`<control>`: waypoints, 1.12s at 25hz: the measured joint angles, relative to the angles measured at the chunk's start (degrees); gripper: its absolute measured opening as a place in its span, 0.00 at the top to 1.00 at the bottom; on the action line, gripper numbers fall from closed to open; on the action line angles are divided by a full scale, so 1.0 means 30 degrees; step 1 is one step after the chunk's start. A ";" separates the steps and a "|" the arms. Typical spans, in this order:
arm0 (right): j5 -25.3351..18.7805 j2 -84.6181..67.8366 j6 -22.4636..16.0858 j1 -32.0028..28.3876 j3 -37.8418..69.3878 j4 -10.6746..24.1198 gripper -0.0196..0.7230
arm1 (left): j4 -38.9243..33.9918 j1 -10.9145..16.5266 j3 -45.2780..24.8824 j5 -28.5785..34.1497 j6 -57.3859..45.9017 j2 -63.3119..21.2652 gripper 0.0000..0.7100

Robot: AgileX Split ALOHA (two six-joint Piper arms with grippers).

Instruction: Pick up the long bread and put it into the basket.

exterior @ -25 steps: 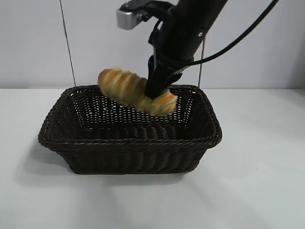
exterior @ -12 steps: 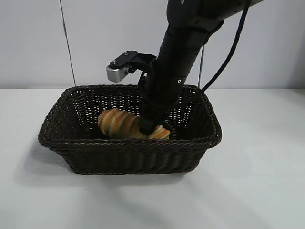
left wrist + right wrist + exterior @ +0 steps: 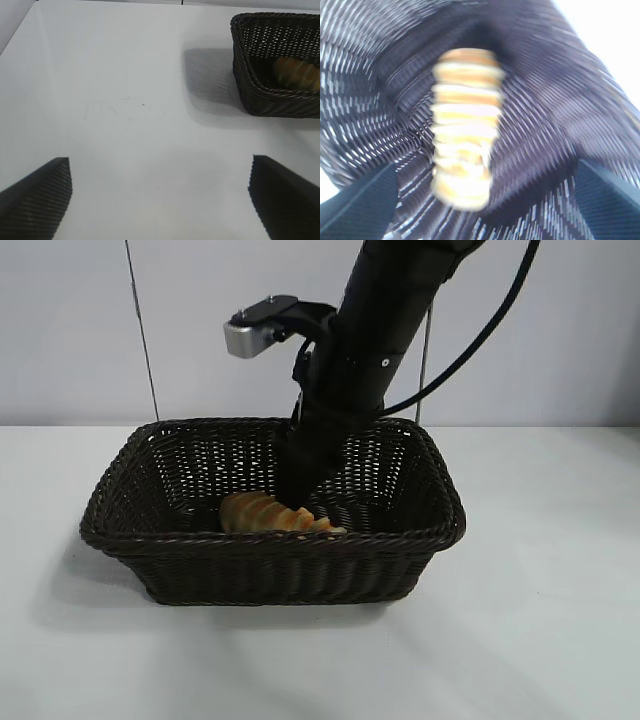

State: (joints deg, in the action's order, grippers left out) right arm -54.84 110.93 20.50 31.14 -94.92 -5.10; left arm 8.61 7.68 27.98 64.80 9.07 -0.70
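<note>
Wicker basket [image 3: 440,525] is now holding the bread [image 3: 268,513] on its floor, so we are finishing the release step, our right gripper [image 3: 297,492] hanging spread just above it, left gripper [image 3: 160,192] idling spread over the table [image 3: 125,100]; next we are lifting clear.

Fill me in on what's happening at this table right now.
The right gripper is down inside the basket, just above the long bread, which lies on the basket floor. In the right wrist view its fingers stand wide apart on either side of the loaf, so the bread is released. The left gripper sits open over bare table, off to the side of the basket.
</note>
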 joint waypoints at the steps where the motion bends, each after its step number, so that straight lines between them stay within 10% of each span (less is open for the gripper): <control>1: -0.0611 0.0000 -0.1099 0.0000 -0.0541 0.0385 0.04 | 0.0000 0.0000 0.0000 0.0000 0.0000 0.0000 0.02; 10: -0.4117 0.0000 -0.7753 -0.1363 -0.5642 0.1700 0.04 | 0.0000 0.0000 0.0000 0.0000 0.0000 0.0000 0.02; 28: -0.5430 -0.0057 -0.6835 -1.2229 -0.6275 0.1959 0.04 | 0.0000 0.0000 0.0000 0.0000 0.0000 0.0000 0.02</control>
State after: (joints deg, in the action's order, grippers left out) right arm -71.13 110.76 0.00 -5.55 -113.74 0.78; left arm 8.61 7.68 27.98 64.80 9.07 -0.70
